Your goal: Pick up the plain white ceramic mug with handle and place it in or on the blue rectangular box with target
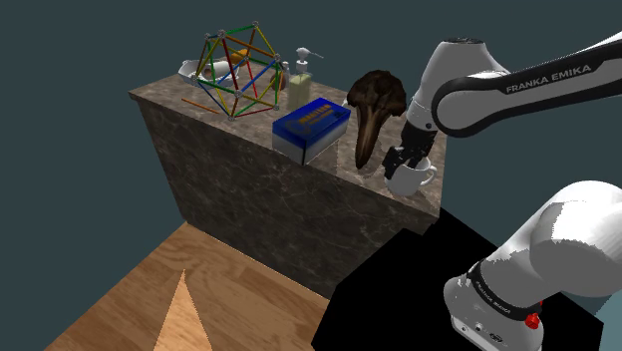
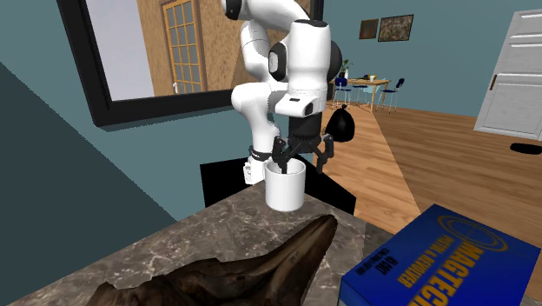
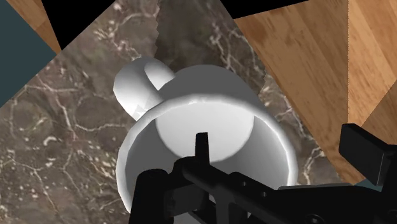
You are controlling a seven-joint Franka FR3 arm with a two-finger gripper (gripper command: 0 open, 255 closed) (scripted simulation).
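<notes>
"FRANKA EMIKA" on the white arm (image 1: 558,85); yellow lettering (image 1: 315,117) on blue box (image 1: 297,142) reads "MAGTECH".

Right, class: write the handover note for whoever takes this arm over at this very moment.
Gripper: fingers open, one inside the mug, one outside its wall; not clamped.
Mug: upright on the counter, at the end nearest the stand.
Blue box: farther along the counter, past a dark brown lump; nothing on it.
Done: the reach. Left: close, lift, carry past the lump, set the mug on the box.

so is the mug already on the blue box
No, the white mug stands on the marbled counter, apart from the blue box.
</notes>
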